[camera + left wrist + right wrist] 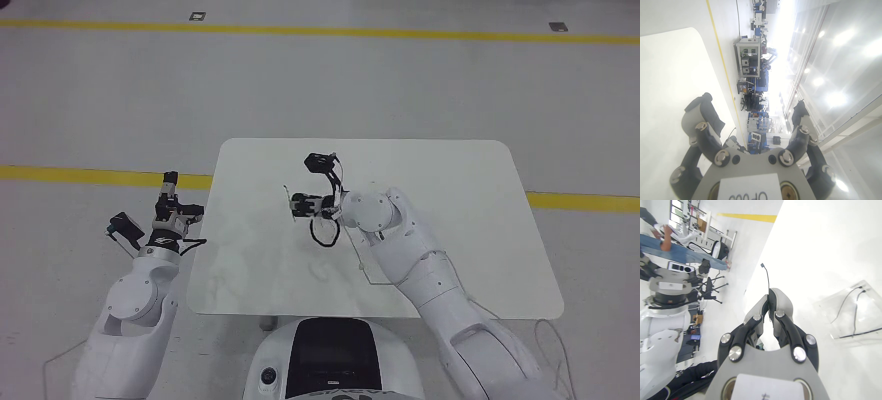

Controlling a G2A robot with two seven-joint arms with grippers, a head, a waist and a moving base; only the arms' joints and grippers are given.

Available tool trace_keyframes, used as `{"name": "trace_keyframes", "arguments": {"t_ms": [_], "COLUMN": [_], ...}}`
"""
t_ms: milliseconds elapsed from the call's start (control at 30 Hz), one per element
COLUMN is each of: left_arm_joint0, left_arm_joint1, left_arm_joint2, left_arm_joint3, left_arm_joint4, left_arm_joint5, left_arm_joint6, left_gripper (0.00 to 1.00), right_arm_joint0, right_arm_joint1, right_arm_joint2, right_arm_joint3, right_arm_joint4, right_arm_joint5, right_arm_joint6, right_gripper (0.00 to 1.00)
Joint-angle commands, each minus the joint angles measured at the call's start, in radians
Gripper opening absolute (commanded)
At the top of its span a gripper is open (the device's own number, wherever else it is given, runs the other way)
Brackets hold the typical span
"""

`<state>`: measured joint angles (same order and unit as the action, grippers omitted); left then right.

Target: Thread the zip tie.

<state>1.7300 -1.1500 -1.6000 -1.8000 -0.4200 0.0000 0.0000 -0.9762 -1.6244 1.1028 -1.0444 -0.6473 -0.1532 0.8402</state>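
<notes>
- White, rounded arms [420, 262] are carrying black cables [322, 236] at the wrists.
- Left hand [753, 100] and right hand [770, 294] are showing grey plates, black links, silver screws.

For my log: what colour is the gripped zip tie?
Black zip tie; clearest in the right wrist view.

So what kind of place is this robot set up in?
Probably a big industrial lab or workshop hall: a yellow line on the floor, an equipment cabinet and blue workbenches behind, and a high lit ceiling.
</notes>
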Motion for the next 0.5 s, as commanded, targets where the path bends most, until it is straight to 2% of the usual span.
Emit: {"name": "trace_keyframes", "arguments": {"t_ms": [0, 233, 367, 467], "left_arm_joint0": [0.000, 0.000, 0.000, 0.000], "left_arm_joint1": [0.000, 0.000, 0.000, 0.000], "left_arm_joint2": [0.000, 0.000, 0.000, 0.000], "left_arm_joint3": [0.000, 0.000, 0.000, 0.000], "left_arm_joint4": [0.000, 0.000, 0.000, 0.000], "left_arm_joint5": [0.000, 0.000, 0.000, 0.000], "left_arm_joint6": [0.000, 0.000, 0.000, 0.000], "left_gripper": [1.00, 1.00, 1.00, 1.00], "right_arm_joint0": [0.000, -0.018, -0.007, 0.018], "right_arm_joint1": [0.000, 0.004, 0.005, 0.004], "right_arm_joint2": [-0.001, 0.007, 0.014, 0.018], "right_arm_joint3": [0.000, -0.008, -0.042, -0.056], "right_arm_joint4": [-0.018, 0.005, 0.037, 0.055], "right_arm_joint5": [0.001, 0.016, 0.131, 0.244], "right_arm_joint6": [-0.001, -0.017, 0.012, 0.036], "right_gripper": [0.00, 0.00, 0.00, 0.00]}}
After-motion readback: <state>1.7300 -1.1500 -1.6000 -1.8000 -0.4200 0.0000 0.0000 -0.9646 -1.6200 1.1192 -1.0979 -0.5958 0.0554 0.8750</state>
